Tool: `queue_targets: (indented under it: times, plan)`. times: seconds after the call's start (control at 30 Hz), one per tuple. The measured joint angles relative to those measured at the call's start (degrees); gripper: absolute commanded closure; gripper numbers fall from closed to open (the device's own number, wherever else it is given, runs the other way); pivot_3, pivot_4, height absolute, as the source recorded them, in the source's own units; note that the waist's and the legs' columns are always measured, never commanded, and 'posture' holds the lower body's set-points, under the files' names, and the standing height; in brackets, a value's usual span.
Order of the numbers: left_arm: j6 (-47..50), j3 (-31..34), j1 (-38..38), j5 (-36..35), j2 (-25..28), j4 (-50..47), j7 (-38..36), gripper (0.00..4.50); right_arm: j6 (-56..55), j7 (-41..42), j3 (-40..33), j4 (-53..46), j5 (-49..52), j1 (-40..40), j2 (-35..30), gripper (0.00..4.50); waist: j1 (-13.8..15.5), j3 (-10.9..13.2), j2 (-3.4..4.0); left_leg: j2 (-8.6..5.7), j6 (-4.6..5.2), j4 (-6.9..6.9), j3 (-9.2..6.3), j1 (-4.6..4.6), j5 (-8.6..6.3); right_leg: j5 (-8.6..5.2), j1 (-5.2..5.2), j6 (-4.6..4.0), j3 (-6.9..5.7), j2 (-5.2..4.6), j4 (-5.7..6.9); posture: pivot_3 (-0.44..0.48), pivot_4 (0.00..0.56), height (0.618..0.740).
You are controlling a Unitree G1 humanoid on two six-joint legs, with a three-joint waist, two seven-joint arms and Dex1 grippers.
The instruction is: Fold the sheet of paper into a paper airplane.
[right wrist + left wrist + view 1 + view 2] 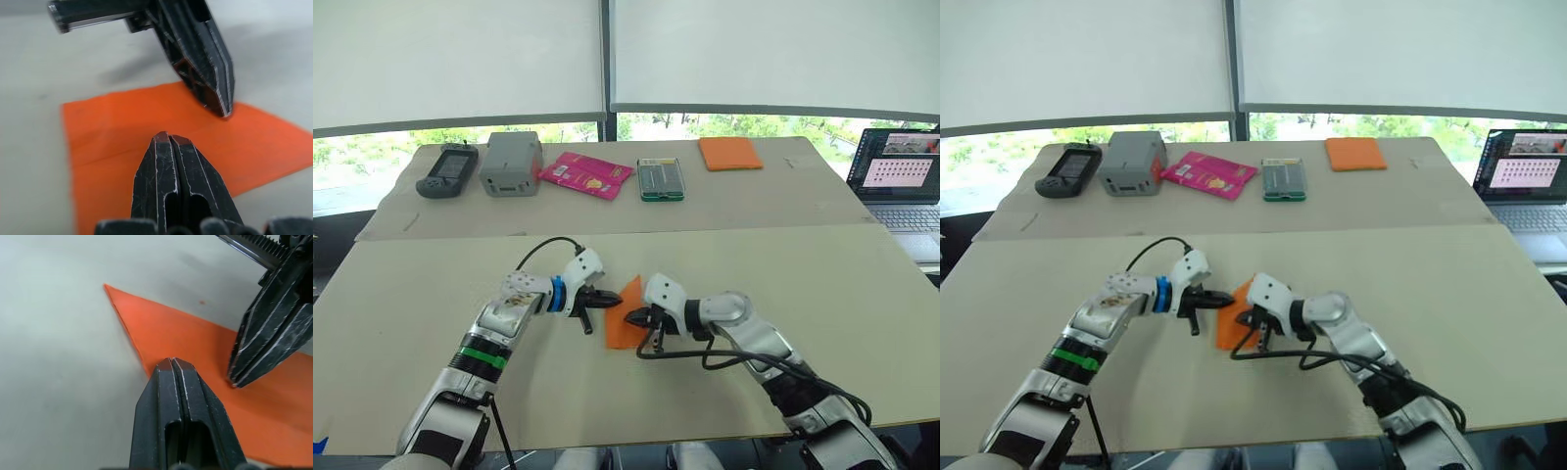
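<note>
Sheet of paper point(625, 318), folded to a pointed orange wedge, lies flat on the near table point(411, 313), centre. Left gripper point(172, 363) and right gripper point(168, 138), each with fingers pressed together, press their tips on it from opposite sides.

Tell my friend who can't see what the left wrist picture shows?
The left gripper, its two black fingers shut together, presses its tip on the edge of the sheet of paper, an orange pointed wedge lying flat on the pale table. The right gripper, also shut, touches the paper close by.
</note>
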Motion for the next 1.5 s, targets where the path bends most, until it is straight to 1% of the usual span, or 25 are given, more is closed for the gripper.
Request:
queue_targets:
  times: [0.2, 0.4, 0.63, 0.73, 0.83, 0.9, 1.03, 1.13, 1.23, 1.43, 1.5]
  plan:
    - [-4.97, -0.12, -3.68, 1.61, -3.14, 8.0, 1.07, 4.47, -1.85, -0.69, -0.19, 1.86, -0.08, -0.19, 0.76, 4.5, -0.07, 0.0, 0.0, -0.01, 0.08, 0.01, 0.01, 0.05, -0.04, 0.0, 0.05, 0.0, 0.0, 0.01, 0.02, 0.0, 0.15, 0.74]
    - [-13.26, -0.14, -11.45, 3.67, -8.09, 23.59, 0.84, 4.47, -1.81, -0.77, -0.41, 2.2, -0.08, -0.26, 1.15, 4.5, -0.1, -0.01, -0.01, -0.05, 0.17, 0.04, 0.03, 0.05, -0.07, 0.0, 0.05, 0.0, -0.03, 0.03, 0.07, 0.0, 0.15, 0.74]
    - [-23.18, 0.02, -18.7, 6.71, -12.97, 38.95, 2.87, 4.47, -0.53, -0.95, -0.74, 0.77, -0.07, 0.57, 1.11, 4.5, 0.01, -0.01, -0.02, -0.08, 0.23, 0.06, 0.02, 0.04, -0.1, 0.0, 0.06, 0.01, -0.05, 0.04, 0.07, 0.0, 0.15, 0.74]
    - [-25.84, 0.18, -20.07, 7.97, -13.56, 41.96, 3.26, 4.47, 0.26, -0.91, -0.76, 0.23, -0.05, 0.66, 1.11, 4.5, -0.04, -0.01, -0.02, -0.07, 0.25, 0.06, 0.02, 0.04, -0.11, 0.0, 0.05, 0.02, -0.05, 0.05, 0.08, 0.0, 0.15, 0.74]
    - [-26.31, 1.06, -19.95, 7.99, -13.48, 42.48, 2.86, 4.47, 0.32, -0.83, -0.82, 0.09, -0.01, 0.8, 1.09, 4.5, -0.13, -0.01, -0.02, -0.07, 0.25, 0.06, 0.02, 0.04, -0.12, 0.01, 0.04, 0.01, -0.04, 0.05, 0.09, 0.0, 0.15, 0.74]
    - [-26.28, 1.68, -19.29, 7.93, -12.82, 41.83, 2.01, 4.47, 0.32, -0.72, -0.81, 0.12, 0.01, 0.8, 1.1, 4.5, -0.26, -0.01, -0.02, -0.06, 0.25, 0.06, 0.02, 0.04, -0.12, 0.0, 0.04, 0.02, -0.04, 0.06, 0.1, 0.0, 0.15, 0.74]
    - [-25.85, 2.76, -15.19, 7.8, -9.43, 35.85, 0.39, 4.47, 0.33, -0.66, -0.86, 0.3, 0.08, 0.73, 1.2, 4.5, -0.78, -0.01, -0.02, -0.01, 0.24, 0.03, 0.0, 0.06, -0.12, 0.0, 0.04, 0.01, -0.02, 0.07, 0.12, 0.0, 0.15, 0.74]
    - [-21.7, 3.44, -8.85, 6.34, -6.29, 25.31, -2.14, 4.47, 0.49, -0.52, -0.97, 0.82, 0.15, 0.38, 1.58, 4.5, -0.92, -0.01, -0.01, 0.03, 0.24, 0.01, 0.0, 0.06, -0.12, 0.0, 0.02, 0.01, 0.03, 0.06, 0.12, 0.0, 0.15, 0.74]
    - [-16.82, 3.74, -2.73, 5.29, -3.24, 14.21, -3.0, 4.47, 0.45, -0.03, -1.05, 1.65, 0.14, -0.17, 1.7, 4.5, -0.93, -0.02, 0.0, 0.05, 0.24, 0.01, -0.02, 0.09, -0.13, 0.01, 0.05, 0.01, 0.04, 0.04, 0.11, 0.0, 0.15, 0.74]
    - [-8.29, 3.71, 7.85, 2.48, 1.52, -3.89, -3.84, 4.47, -0.04, 1.32, -0.76, 3.37, 0.08, -1.5, 1.81, 4.5, -0.95, -0.04, 0.03, 0.07, 0.23, -0.05, -0.02, 0.15, -0.13, 0.0, 0.07, 0.01, 0.09, -0.03, 0.09, 0.0, 0.15, 0.74]
    - [-6.25, 3.66, 10.12, 1.57, 2.76, -7.33, -3.91, 4.47, -0.27, 1.65, -0.81, 4.03, 0.04, -1.87, 1.77, 4.5, -0.86, -0.04, 0.03, 0.08, 0.22, -0.06, -0.03, 0.23, -0.13, 0.0, 0.13, 0.01, 0.09, -0.06, 0.08, 0.0, 0.15, 0.74]
